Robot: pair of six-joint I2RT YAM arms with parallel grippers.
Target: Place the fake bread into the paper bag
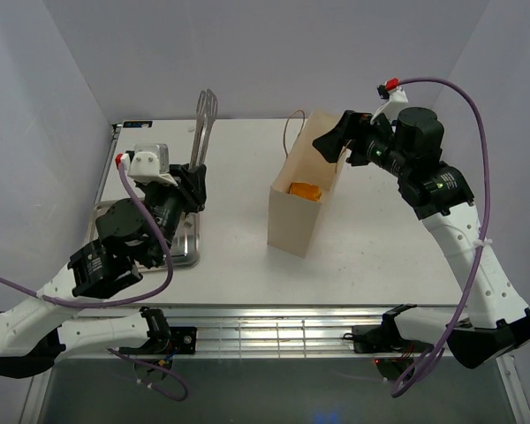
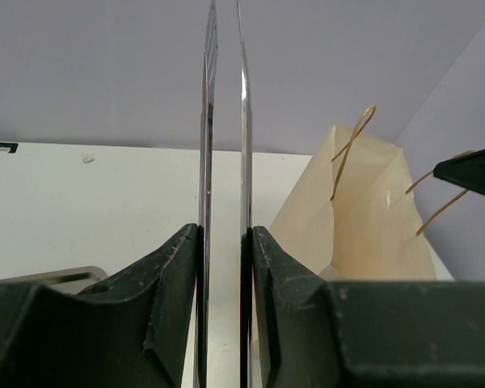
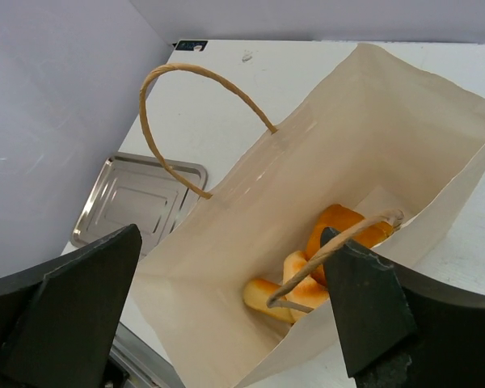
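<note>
The right gripper (image 3: 230, 242) stands wide open with nothing between its fingers (image 3: 65, 315), poised over the open mouth of the paper bag (image 3: 250, 194). Straight below the gap, on the bag's bottom, lies the fake bread (image 3: 303, 283): one deep orange piece toward the right finger and paler golden pieces touching it on the near side. It looks like three pieces, though they overlap too much to be sure. One string handle (image 3: 178, 81) arches up ahead of the left finger. The second handle (image 3: 339, 246) crosses just in front of the right fingertip; whether it touches the finger I cannot tell. Beyond the left finger, outside the bag, a silver tray (image 3: 137, 194) lies flat on the white table (image 3: 226, 81).

In the top view this gripper sits at the far right corner of the bag's rim.

The left gripper (image 2: 224, 242) is drawn in narrow, clamped on long metal tweezers (image 2: 244, 121) whose two blades rise straight up from between its fingers with a thin gap between them. The bag stands upright ahead and to the right of this gripper, well apart from it.
</note>
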